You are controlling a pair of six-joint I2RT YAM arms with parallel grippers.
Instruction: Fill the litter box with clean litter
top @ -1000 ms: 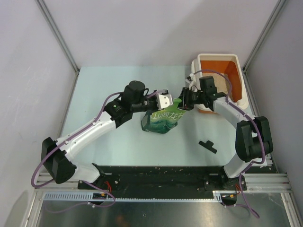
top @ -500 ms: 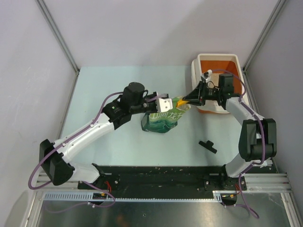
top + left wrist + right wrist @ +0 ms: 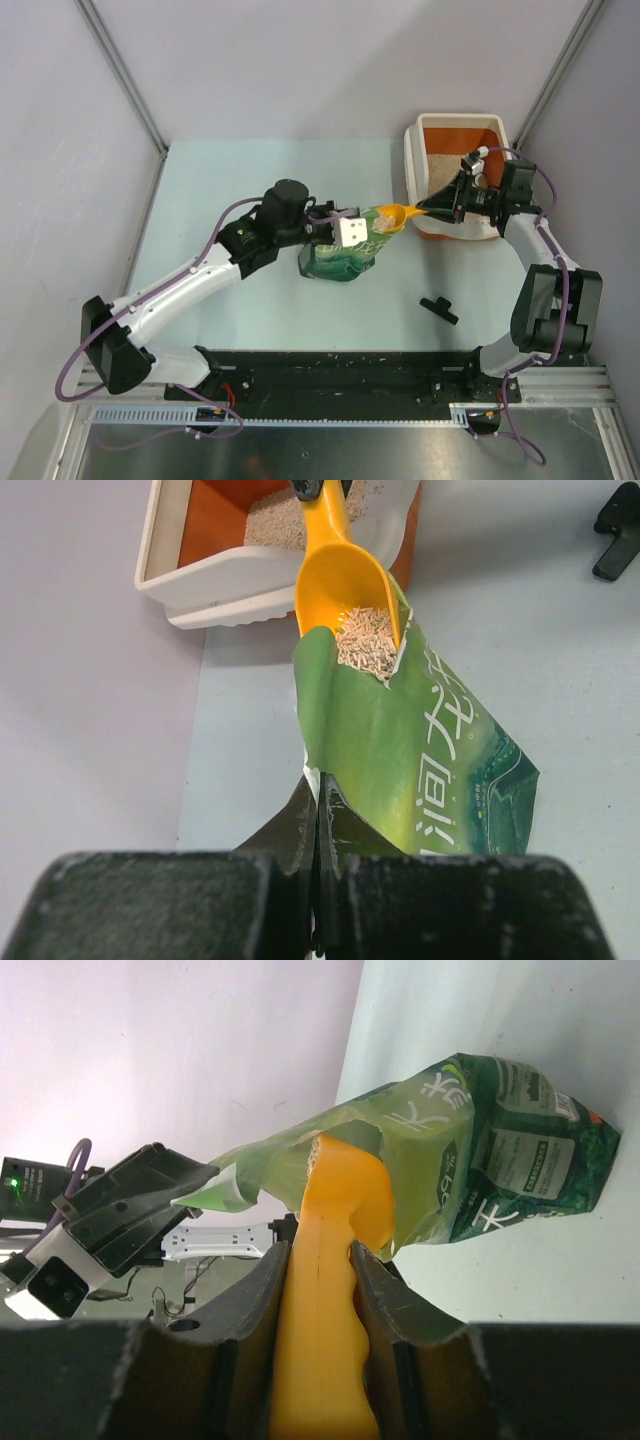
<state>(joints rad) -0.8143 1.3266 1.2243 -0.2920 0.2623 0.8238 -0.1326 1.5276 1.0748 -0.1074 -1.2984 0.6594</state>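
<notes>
1. My left claw (image 3: 318, 798) is clenched on the torn upper edge of the green bag (image 3: 420, 770), with a thin fold of the film pinched flat in it.
2. My right claw (image 3: 318, 1260) is grasping the scoop (image 3: 345, 570), closed on its handle from both sides.
3. The scoop is smooth yellow-orange plastic, with a deep rounded bowl narrowing into a slim handle. The bowl sits at the bag's open mouth and carries a small heap of the clean litter (image 3: 365, 640), which here looks like short beige pellets.
4. The bag is a glossy, creased pouch printed with white characters. It stands on the pale table (image 3: 250, 170), and its mouth is ragged.
5. The litter box (image 3: 412, 150) is a rectangular tray at the far right corner of the table. It has orange walls and a wide white rim with rounded corners, and the scoop's handle reaches over its left side.
6. Inside the box I see a pale, grainy layer of litter on the floor, with the orange walls bare above it.
7. A small flat black piece (image 3: 438, 309) lies on the table near my right arm, well apart from the bag.
</notes>
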